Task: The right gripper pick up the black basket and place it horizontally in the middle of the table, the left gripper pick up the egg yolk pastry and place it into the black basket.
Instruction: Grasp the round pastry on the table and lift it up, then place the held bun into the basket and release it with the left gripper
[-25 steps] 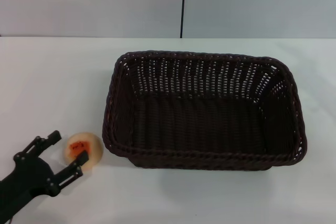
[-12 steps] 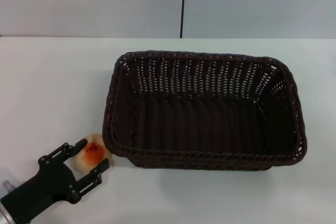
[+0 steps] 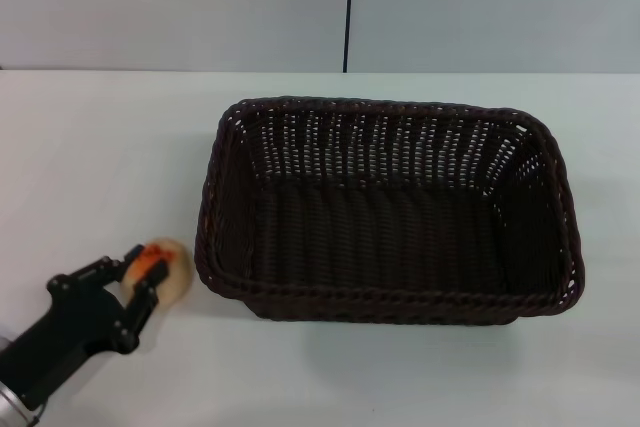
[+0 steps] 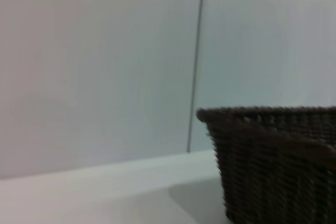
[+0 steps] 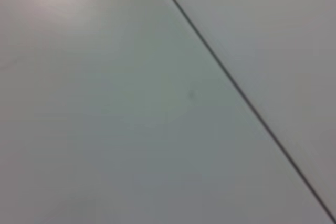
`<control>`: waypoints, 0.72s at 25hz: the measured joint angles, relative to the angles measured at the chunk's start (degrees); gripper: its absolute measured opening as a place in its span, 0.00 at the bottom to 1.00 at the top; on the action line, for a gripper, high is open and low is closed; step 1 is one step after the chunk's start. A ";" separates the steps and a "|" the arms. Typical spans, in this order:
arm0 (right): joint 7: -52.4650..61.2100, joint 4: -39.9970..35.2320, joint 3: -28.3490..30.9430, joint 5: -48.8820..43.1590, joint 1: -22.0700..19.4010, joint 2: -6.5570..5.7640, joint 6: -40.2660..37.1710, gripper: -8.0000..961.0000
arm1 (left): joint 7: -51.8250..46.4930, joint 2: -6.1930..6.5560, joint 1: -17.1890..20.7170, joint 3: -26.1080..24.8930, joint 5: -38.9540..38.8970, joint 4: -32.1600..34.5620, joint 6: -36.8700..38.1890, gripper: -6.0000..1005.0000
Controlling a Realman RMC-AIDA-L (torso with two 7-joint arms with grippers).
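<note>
The black basket (image 3: 385, 107) stands lengthwise across the middle of the white table (image 3: 100, 147). Its inside is empty. One of its woven ends also shows in the left wrist view (image 4: 273, 166). The egg yolk pastry (image 3: 173, 269) lies at the basket's front left corner, close to its rim. My left gripper (image 3: 146, 263) reaches in from the bottom left. Its two fingers are closed on the pastry from the near side, with the orange patch showing between them. My right gripper is out of view.
A grey wall with a dark vertical seam (image 3: 348, 7) runs behind the table. The right wrist view shows only a grey panel with a dark seam (image 5: 236, 87).
My left gripper has moved toward the pastry and drawn its fingers together on it. The pastry has shifted a little and tipped its orange patch toward the gripper. The basket has not moved.
</note>
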 joint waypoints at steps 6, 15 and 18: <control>-0.16 1.21 1.76 0.30 -0.10 -0.10 -0.03 0.69 | 0.90 0.32 0.35 -5.17 -0.04 0.12 4.97 0.28; -2.19 1.30 1.75 0.03 0.59 -0.03 0.15 0.69 | 0.76 0.31 -4.12 -10.31 0.04 1.00 15.35 0.18; -2.44 1.52 1.58 0.01 0.67 0.06 0.14 0.69 | 0.23 0.19 -8.52 -9.29 0.35 -1.17 15.85 0.14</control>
